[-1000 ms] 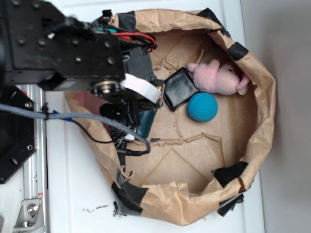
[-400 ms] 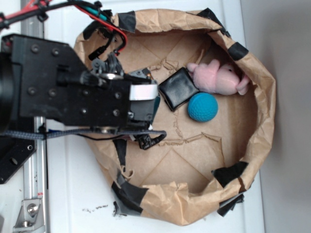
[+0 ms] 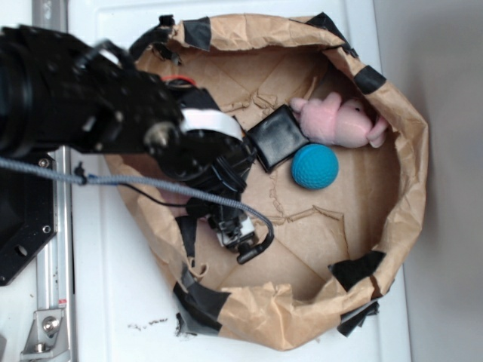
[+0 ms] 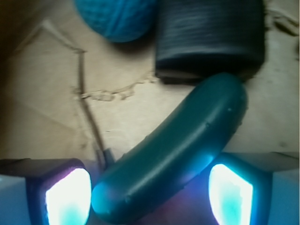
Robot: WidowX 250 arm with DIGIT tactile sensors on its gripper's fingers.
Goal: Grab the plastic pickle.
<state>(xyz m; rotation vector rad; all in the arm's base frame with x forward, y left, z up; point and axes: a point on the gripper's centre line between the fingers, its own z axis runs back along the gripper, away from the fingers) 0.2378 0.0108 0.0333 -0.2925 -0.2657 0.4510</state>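
Between our fingers: pickle (image 4: 173, 154), lying slantwise on the paper bag (image 3: 407, 143) floor.
Fingers (image 4: 65, 194): spread, either side of it; we cannot tell contact.
Beyond: pouch (image 4: 208, 40), ball (image 4: 117, 16).

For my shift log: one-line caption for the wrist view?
Pickle lying diagonally between the open jaws, its far end by the black pouch, blue ball beyond.

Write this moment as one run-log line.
tool: open, straddling plastic pickle | pickle: lying on paper, touching black pouch | grasp: not yet closed
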